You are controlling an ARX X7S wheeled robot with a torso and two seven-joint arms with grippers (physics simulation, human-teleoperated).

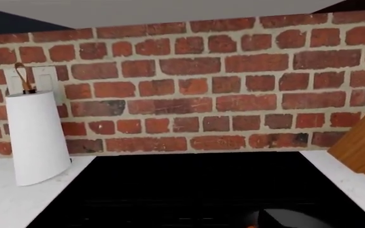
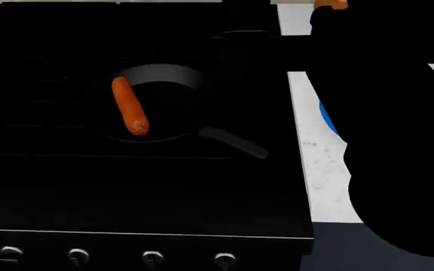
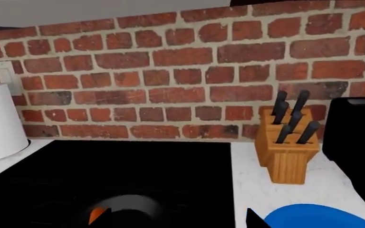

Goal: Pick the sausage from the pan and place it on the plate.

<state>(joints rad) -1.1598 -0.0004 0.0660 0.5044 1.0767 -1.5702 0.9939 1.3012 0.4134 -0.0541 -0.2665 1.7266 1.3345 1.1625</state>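
Observation:
In the head view the orange-red sausage (image 2: 129, 105) lies inside the black pan (image 2: 168, 76) on the dark stove, with the pan's handle (image 2: 236, 142) pointing toward the front right. Only a sliver of the blue plate (image 2: 327, 117) shows on the white counter, behind my black right arm (image 2: 398, 141). The right wrist view shows my right gripper (image 3: 179, 221) open. One dark fingertip (image 3: 103, 216) is over the sausage's end (image 3: 93, 214) and pan rim. The other is by the plate (image 3: 322, 217). In the left wrist view one fingertip (image 1: 268, 219) of my left gripper (image 1: 182, 224) shows, set wide.
A brick wall runs behind the stove. A white paper towel roll (image 1: 36, 137) stands on the counter to its left. A wooden knife block (image 3: 288, 152) and a black appliance (image 3: 357, 147) stand to its right, behind the plate. Stove knobs (image 2: 153, 258) line the front edge.

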